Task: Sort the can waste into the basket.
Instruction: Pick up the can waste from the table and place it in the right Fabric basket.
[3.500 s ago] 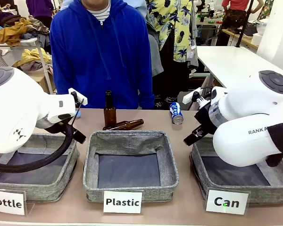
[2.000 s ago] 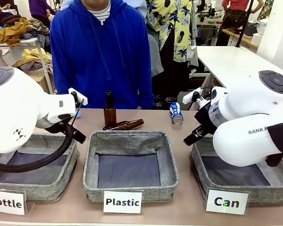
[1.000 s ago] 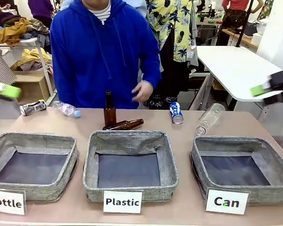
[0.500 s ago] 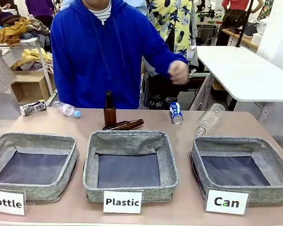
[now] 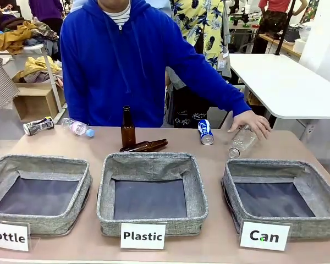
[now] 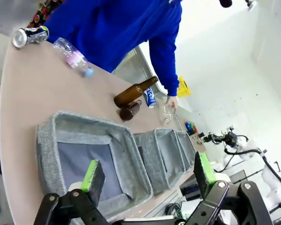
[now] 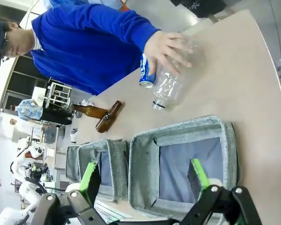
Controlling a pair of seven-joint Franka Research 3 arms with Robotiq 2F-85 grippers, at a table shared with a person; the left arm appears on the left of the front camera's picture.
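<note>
Since earlier: our arms are drawn back, person's hand (image 5: 254, 122) now on clear bottle (image 5: 241, 142) | our left hand (image 6: 148, 171) and right hand (image 7: 143, 174) released, empty | blue can (image 5: 205, 132) at far edge of worktop (image 5: 297, 146), dark can (image 5: 37, 126) at far-left corner | basket (image 5: 264, 169) empty: both cans left to sort.

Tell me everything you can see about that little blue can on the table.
The blue can is small and metal, blue with white markings, its silvery end turned toward the near side. It lies on its side on the tan table, at the far side, between the lying brown bottle and the clear plastic bottle under the person's hand, apart from both. It is not yet in the Can basket.
</note>
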